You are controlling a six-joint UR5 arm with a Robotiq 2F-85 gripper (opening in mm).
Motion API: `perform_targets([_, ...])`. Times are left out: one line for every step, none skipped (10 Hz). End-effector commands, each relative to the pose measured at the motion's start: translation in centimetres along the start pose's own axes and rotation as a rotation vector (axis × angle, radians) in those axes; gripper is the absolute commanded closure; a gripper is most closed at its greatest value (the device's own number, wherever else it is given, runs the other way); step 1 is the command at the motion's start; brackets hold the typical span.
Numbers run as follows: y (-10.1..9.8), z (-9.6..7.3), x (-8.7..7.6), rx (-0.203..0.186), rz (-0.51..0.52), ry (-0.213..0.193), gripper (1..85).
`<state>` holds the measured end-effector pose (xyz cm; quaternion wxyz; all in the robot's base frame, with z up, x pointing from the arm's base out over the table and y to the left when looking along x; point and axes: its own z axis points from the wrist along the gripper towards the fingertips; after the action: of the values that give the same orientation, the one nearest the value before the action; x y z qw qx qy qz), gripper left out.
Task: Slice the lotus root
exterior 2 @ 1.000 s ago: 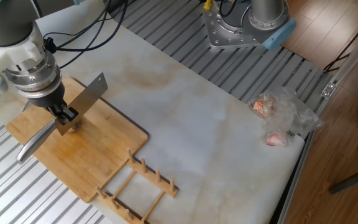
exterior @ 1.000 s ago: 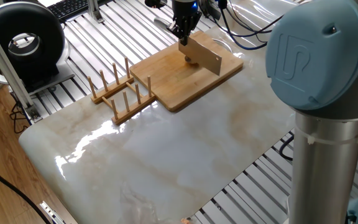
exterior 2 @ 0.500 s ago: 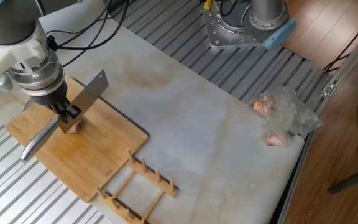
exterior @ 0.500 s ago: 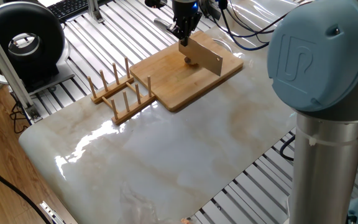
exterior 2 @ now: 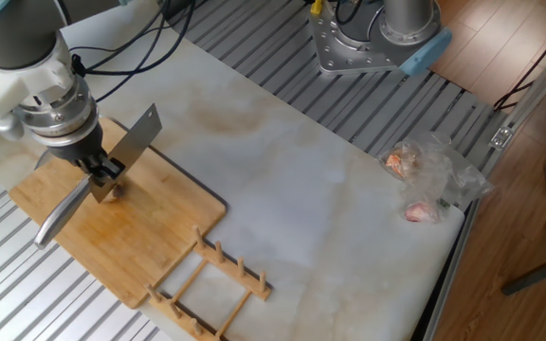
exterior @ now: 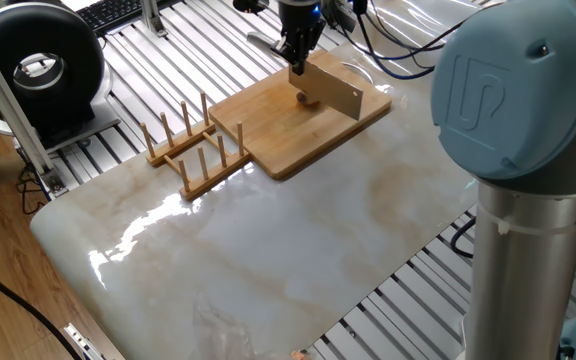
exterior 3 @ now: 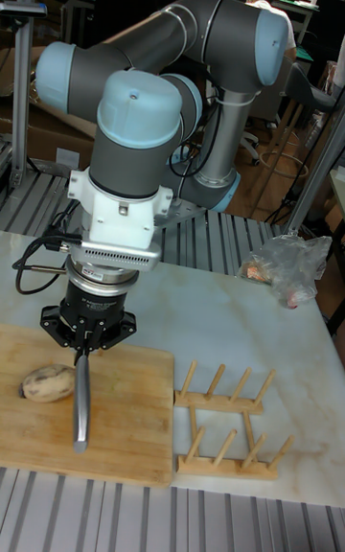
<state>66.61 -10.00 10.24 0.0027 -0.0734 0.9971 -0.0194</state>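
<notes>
A bamboo board (exterior: 288, 140) (exterior 2: 140, 248) (exterior 3: 125, 418) lies at the table's end. The lotus root (exterior: 303, 98) (exterior 2: 112, 192) (exterior 3: 48, 383), a small tan chunk, rests on it. My gripper (exterior: 296, 65) (exterior 2: 100, 172) (exterior 3: 84, 349) is shut on a knife, whose flat steel blade (exterior: 332, 92) (exterior 2: 133, 144) hangs edge-down just over and beside the root. The knife's handle (exterior 2: 60, 215) (exterior 3: 81, 403) sticks out the other way. In the tall fixed view the root sits left of the handle, apart from it.
A wooden peg rack (exterior: 193, 145) (exterior 2: 211, 284) (exterior 3: 230, 423) stands against the board's edge. A crumpled plastic bag with food (exterior 2: 429, 180) (exterior 3: 287, 269) lies near the far table corner. The arm's base (exterior 2: 377, 38) is bolted beside the marble top.
The gripper and knife have shifted slightly sideways over the board. The lotus root shows more plainly below the blade and has not moved.
</notes>
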Motion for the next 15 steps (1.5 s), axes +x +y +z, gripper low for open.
perform_targets([0.1,0.1,0.1,-0.01,-0.026,-0.002,84.3])
perform_targets([0.1,0.1,0.1,-0.009,-0.027,-0.004,84.3])
perform_targets([0.1,0.0,0.0,-0.009,-0.03,-0.005,84.3])
perform_targets([0.2,-0.1,-0.2,-0.012,-0.033,-0.009,84.3])
perform_targets([0.3,-0.2,-0.3,-0.011,-0.035,-0.01,84.3])
perform_targets([0.0,-0.5,-0.5,-0.003,-0.041,-0.012,84.3])
perform_targets([-0.1,-0.9,-0.7,-0.005,-0.046,-0.011,84.3])
perform_targets([-0.3,-1.2,-0.9,-0.008,-0.053,-0.01,84.3])
perform_targets([-0.5,-1.7,-0.9,-0.015,-0.061,-0.006,84.3])
perform_targets([-0.8,-2.1,-1.1,-0.014,-0.073,-0.004,84.3])
perform_targets([-1.5,-2.3,-1.3,-0.004,-0.102,-0.009,84.3])
perform_targets([-1.8,-2.5,-1.4,-0.005,-0.118,-0.01,84.3])
perform_targets([-2.2,-2.8,-1.5,0.002,-0.133,-0.013,84.3])
perform_targets([-2.8,-3.1,-1.7,0.011,-0.146,-0.015,84.3])
perform_targets([-3.4,-3.5,-1.9,0.006,-0.159,-0.015,84.3])
